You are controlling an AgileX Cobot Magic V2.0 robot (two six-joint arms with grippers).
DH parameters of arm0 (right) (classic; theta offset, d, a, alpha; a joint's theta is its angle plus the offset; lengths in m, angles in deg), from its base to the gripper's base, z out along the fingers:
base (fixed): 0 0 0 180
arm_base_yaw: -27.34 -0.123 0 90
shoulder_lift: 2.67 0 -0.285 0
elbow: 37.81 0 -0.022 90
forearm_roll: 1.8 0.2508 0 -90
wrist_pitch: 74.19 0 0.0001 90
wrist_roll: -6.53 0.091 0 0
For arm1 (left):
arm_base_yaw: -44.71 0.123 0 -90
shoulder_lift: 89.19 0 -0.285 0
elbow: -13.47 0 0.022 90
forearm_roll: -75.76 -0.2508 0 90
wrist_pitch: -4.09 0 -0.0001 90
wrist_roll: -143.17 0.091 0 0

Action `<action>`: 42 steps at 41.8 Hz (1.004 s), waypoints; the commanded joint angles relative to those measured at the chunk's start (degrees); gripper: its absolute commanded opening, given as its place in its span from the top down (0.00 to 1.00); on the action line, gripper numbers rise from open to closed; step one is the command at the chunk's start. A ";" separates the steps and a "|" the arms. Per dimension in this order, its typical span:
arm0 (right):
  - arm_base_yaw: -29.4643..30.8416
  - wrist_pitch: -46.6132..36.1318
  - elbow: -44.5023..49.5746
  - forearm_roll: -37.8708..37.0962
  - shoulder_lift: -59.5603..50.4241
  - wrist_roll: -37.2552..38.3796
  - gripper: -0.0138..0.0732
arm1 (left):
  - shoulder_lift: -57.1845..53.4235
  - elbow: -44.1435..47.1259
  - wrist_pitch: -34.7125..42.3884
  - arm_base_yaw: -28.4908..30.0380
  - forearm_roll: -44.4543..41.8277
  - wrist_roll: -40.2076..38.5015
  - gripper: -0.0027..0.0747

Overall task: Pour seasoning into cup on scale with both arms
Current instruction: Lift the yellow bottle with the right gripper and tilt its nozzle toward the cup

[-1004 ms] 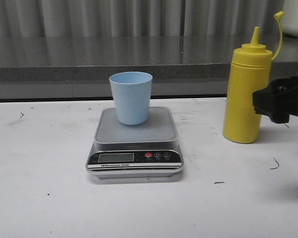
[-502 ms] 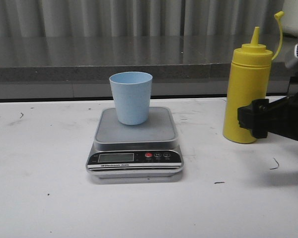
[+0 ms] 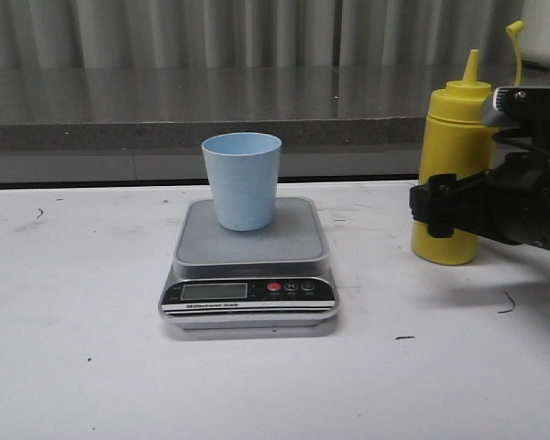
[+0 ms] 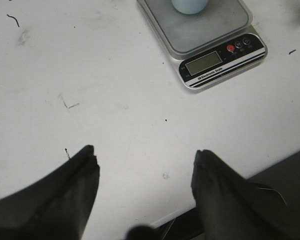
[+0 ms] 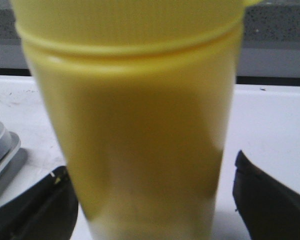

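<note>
The pale blue cup (image 3: 242,181) stands upright on the grey platform of the scale (image 3: 249,246), mid-table. The yellow seasoning bottle (image 3: 451,137) stands upright on the table to the right. My right gripper (image 3: 443,210) is level with the bottle's lower half. In the right wrist view the bottle (image 5: 135,115) fills the space between the spread fingers (image 5: 37,210), with a gap on one side, so the right gripper (image 5: 150,167) is open around it. My left gripper (image 4: 145,157) hangs open over bare table, short of the scale (image 4: 210,62) and the cup (image 4: 189,5).
A grey counter ledge (image 3: 211,110) runs along the back behind the white table (image 3: 82,348). The table's near edge (image 4: 280,165) shows by the left gripper. Small dark marks dot the tabletop.
My right arm has come in from the right edge, moving left, until its open fingers stand around the bottle. Cup, scale and bottle have not moved.
</note>
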 commanded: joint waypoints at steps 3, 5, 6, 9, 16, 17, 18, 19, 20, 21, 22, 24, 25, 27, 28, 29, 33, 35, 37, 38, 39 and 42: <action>0.03 -4.84 -4.38 -0.69 -1.46 0.14 0.10 | -0.04 -1.36 3.22 -0.36 -0.22 -0.21 0.44; 0.08 -4.00 -5.27 -0.65 -1.05 0.14 0.10 | -0.04 -1.36 3.22 -0.36 -0.22 -0.21 0.44; 0.08 -3.63 -5.74 -0.65 -0.93 0.14 0.10 | -0.04 -1.36 3.22 -0.36 -0.22 -0.21 0.44; 0.08 -2.54 -6.40 -0.65 -0.70 0.14 0.10 | -0.04 -1.36 3.22 -0.36 -0.22 -0.21 0.44; 0.08 -2.51 -6.34 -0.65 -0.70 0.14 0.11 | -0.04 -1.36 3.22 -0.36 -0.22 -0.21 0.44; 0.08 -2.45 -6.34 -0.65 -0.70 0.14 0.13 | -0.04 -1.36 3.22 -0.36 -0.22 -0.21 0.44; 0.08 -2.32 -6.34 -0.65 -0.70 0.14 0.15 | -0.04 -1.36 3.22 -0.36 -0.22 -0.21 0.44; 0.08 -2.31 -6.34 -0.65 -0.70 0.14 0.17 | -0.04 -1.36 3.22 -0.36 -0.22 -0.21 0.44; 0.08 -2.13 -6.34 -0.65 -0.70 0.14 0.22 | -0.04 -1.36 3.22 -0.36 -0.22 -0.21 0.44; 0.08 -1.98 -6.34 -0.65 -0.70 0.14 0.25 | -0.04 -1.36 3.22 -0.36 -0.22 -0.21 0.44; 0.08 -1.94 -6.34 -0.65 -0.70 0.14 0.28 | -0.04 -1.36 3.22 -0.36 -0.22 -0.21 0.44; 0.08 -1.94 -6.34 -0.65 -0.70 0.14 0.36 | -0.04 -1.36 3.22 -0.36 -0.22 -0.21 0.44; 0.08 -1.94 -6.34 -0.65 -0.70 0.14 0.38 | -0.04 -1.36 3.22 -0.36 -0.22 -0.21 0.44; 0.08 -1.94 -6.34 -0.65 -0.70 0.14 0.41 | -0.04 -1.36 3.22 -0.36 -0.22 -0.21 0.44; 0.08 -1.94 -6.34 -0.65 -0.70 0.14 0.41 | -0.04 -1.36 3.22 -0.36 -0.22 -0.21 0.44; 0.08 -1.87 -6.34 -0.65 -0.79 0.14 0.41 | -0.04 -1.36 3.22 -0.36 -0.22 -0.21 0.44; 0.08 -1.55 -6.27 -0.95 -1.32 0.07 0.41 | -0.04 -1.36 3.22 -0.36 -0.22 -0.21 0.44; 0.08 -1.43 -6.27 -1.58 -2.00 -0.42 0.41 | -0.04 -1.36 3.22 -0.36 -0.22 -0.21 0.44; 0.08 -0.75 -6.27 -2.97 -3.32 -1.54 0.41 | -0.04 -1.36 3.22 -0.36 -0.22 -0.21 0.44; 0.03 0.18 -6.27 -3.93 -3.74 -2.09 0.41 | -0.04 -1.36 3.22 -0.36 -0.22 -0.21 0.44; 0.03 1.13 -6.27 -4.81 -4.78 -2.40 0.41 | -0.04 -1.36 3.22 -0.36 -0.22 -0.21 0.44; 0.03 5.85 -6.27 -7.65 -7.81 -3.92 0.41 | -0.04 -1.36 3.22 -0.36 -0.22 -0.21 0.44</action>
